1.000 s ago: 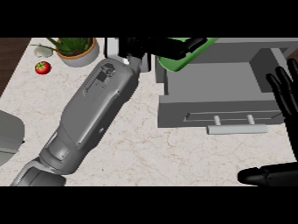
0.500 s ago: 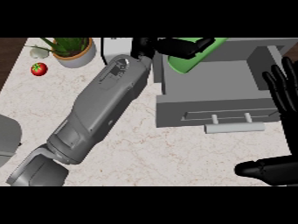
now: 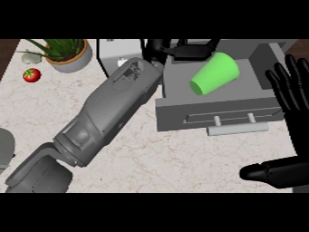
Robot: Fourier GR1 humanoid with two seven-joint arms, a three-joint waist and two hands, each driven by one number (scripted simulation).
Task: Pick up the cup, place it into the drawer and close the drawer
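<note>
Cup [image 3: 215,74]: green, tilted on its side inside the open drawer [image 3: 210,118]
Left hand [image 3: 183,48]: at the drawer's far edge just above the cup; whether its fingers touch or hold the cup cannot be told
Right hand [image 3: 300,97]: right of the drawer, fingers straight and spread, holding nothing
Counter [image 3: 156,158]: carries a potted plant [image 3: 66,52] and a tomato [image 3: 31,74] far left

Right hand [image 3: 302,131] (edge-cropped)
</note>
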